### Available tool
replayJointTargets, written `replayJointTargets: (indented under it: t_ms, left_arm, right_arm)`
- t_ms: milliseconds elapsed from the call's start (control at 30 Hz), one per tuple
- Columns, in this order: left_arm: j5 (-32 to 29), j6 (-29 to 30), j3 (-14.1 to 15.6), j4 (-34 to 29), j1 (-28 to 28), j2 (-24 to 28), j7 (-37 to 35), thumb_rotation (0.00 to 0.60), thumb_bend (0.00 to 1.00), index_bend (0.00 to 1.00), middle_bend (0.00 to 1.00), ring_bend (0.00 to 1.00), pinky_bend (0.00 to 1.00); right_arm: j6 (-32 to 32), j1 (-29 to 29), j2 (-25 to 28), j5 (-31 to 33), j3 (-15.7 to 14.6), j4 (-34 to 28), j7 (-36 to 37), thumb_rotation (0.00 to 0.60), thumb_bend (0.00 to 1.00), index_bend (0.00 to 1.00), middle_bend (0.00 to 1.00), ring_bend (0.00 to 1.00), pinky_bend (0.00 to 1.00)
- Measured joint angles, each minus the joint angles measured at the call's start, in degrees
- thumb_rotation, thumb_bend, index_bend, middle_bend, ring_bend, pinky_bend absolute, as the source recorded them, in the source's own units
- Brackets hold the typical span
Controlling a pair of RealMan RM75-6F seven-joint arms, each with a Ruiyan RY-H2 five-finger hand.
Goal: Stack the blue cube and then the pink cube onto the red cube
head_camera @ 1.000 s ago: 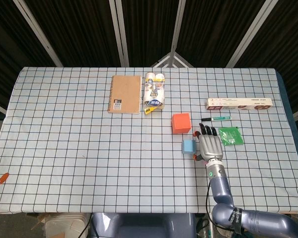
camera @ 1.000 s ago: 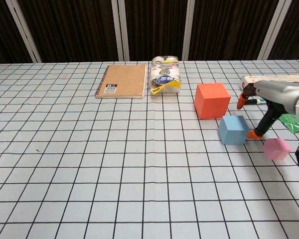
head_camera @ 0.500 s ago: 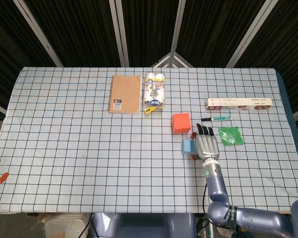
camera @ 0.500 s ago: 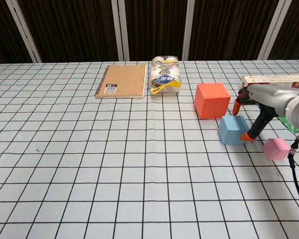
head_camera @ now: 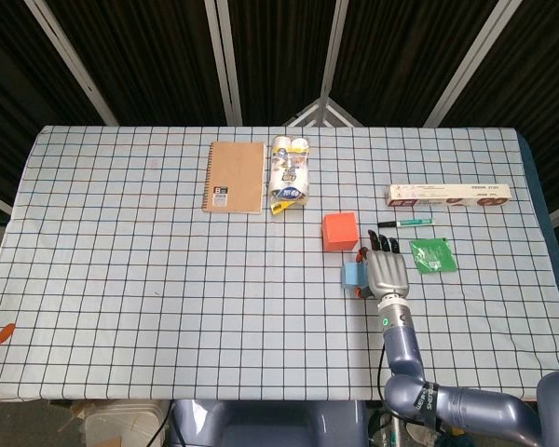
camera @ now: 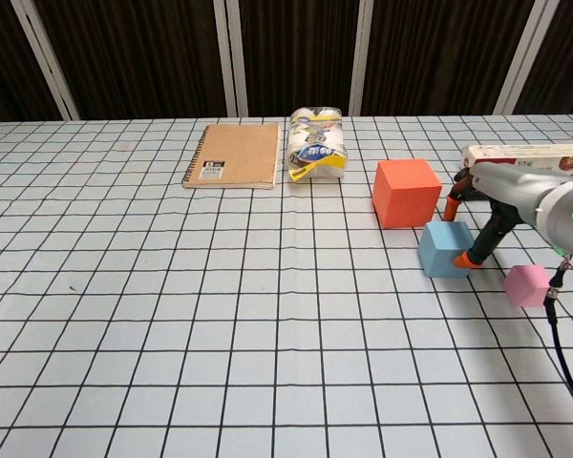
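Observation:
The red cube point(head_camera: 340, 231) point(camera: 407, 193) stands right of the table's middle. The blue cube point(head_camera: 352, 276) point(camera: 445, 249) sits just in front of it, on the cloth. The pink cube point(camera: 527, 285) lies to the blue cube's right; in the head view my right arm hides it. My right hand point(head_camera: 384, 270) point(camera: 497, 205) hovers low beside the blue cube with its fingers apart. One orange fingertip point(camera: 468, 260) is at the blue cube's front side, and another fingertip point(camera: 451, 206) is behind it. Only an orange fingertip point(head_camera: 0, 333) of my left hand shows, off the table's left edge.
A brown notebook point(head_camera: 235, 177) and a wrapped roll pack point(head_camera: 290, 173) lie at the back middle. A long flat box point(head_camera: 447, 195), a marker point(head_camera: 405, 223) and a green packet point(head_camera: 432, 255) lie right of the cubes, close to my right hand.
My right hand has slid left toward the blue cube, bringing its fingertip in front of the cube. The pink cube shows less fully. No cube has moved.

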Motion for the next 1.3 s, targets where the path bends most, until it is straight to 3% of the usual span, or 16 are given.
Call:
replayJointTargets:
  t_ms: [600,900,1133,1300]
  left_arm:
    - [0.10,0.02,0.13,-0.14,-0.07,-0.08,0.38,0.600,0.13,0.08,0.00,0.00,0.00]
    - [0.05,-0.21,0.10,-0.24,-0.20,-0.05,0.27,0.600,0.13,0.08,0.00,0.00,0.00]
    - [0.07,-0.21,0.17,-0.27,-0.22,-0.07,0.41,0.600,0.13,0.08,0.00,0.00,0.00]
    - [-0.09,-0.10,0.11,-0.29,-0.21,-0.17,0.72,0.600,0.13,0.08,0.00,0.00,0.00]
  right_arm:
    - [0.09,-0.51,0.71,-1.00,-0.44,-0.62,0.98,0.600,0.28,0.46,0.00,0.00,0.00]
    - [3.18,-1.19,4.03,-2.73,-0.08,-5.69,0.44,0.600,0.28,0.46,0.00,0.00,0.00]
    - [6.08,-0.17,9.91,-1.83,2.81,-12.11,-4.11,0.600,0.28,0.46,0.00,0.00,0.00]
    - [6.08,3.87,12.17,1.79,6.24,-13.67,-9.64,0.600,0.29,0.46,0.00,0.00,0.00]
